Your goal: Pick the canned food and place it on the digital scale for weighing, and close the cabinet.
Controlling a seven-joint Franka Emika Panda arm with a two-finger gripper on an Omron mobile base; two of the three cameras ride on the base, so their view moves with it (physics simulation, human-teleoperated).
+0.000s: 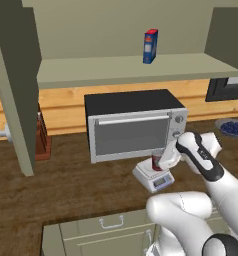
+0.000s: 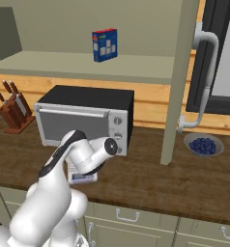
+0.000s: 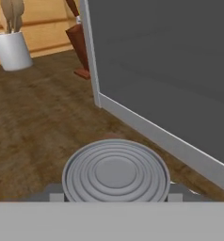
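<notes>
Cabinet (image 1: pixel 21 75) with doors open above the counter (image 1: pixel 66 180), box (image 1: pixel 150 46) on its shelf; toaster oven (image 1: pixel 133 125) below — just in front, the can (image 1: pixel 156 162) stands on the scale (image 1: pixel 153 176) — gripper (image 1: pixel 163 162) at the can, finger opening and hold indiscernible.

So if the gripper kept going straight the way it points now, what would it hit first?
The canned food: its silver top sits right below the gripper, on the digital scale in front of the toaster oven. Whether the fingers already grip the can or are open around it is unclear.
</notes>
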